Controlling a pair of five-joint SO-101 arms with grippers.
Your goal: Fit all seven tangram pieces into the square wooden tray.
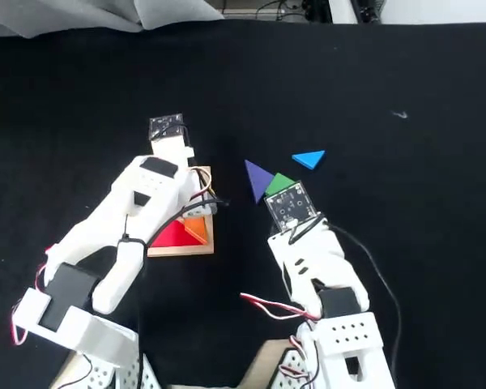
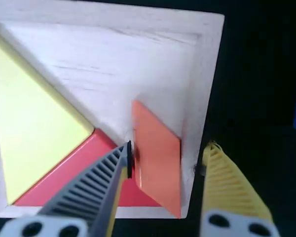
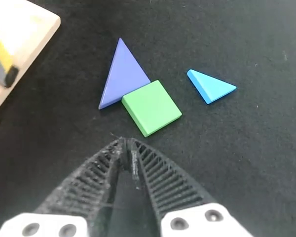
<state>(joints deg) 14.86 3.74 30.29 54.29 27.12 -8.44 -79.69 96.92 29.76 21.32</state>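
The square wooden tray point(image 2: 207, 74) holds a yellow triangle point(image 2: 34, 128), a red triangle point(image 2: 74, 173) and an orange parallelogram point(image 2: 155, 158) along one wall. My left gripper point(image 2: 168, 147) is open over that corner, with the dark finger at the orange piece's edge and the yellow finger outside the tray wall. One end of the orange piece seems to overlap the red triangle. On the cloth lie a purple triangle point(image 3: 121, 74), a green square point(image 3: 152, 107) touching it, and a light blue triangle point(image 3: 210, 86) apart from them. My right gripper point(image 3: 126, 145) is shut, just short of the green square.
The table is covered by a black cloth point(image 1: 373, 89). In the high view the tray point(image 1: 182, 243) lies under the left arm, and the loose pieces point(image 1: 279, 180) sit just beyond the right arm. A corner of the tray point(image 3: 24, 29) shows in the right wrist view.
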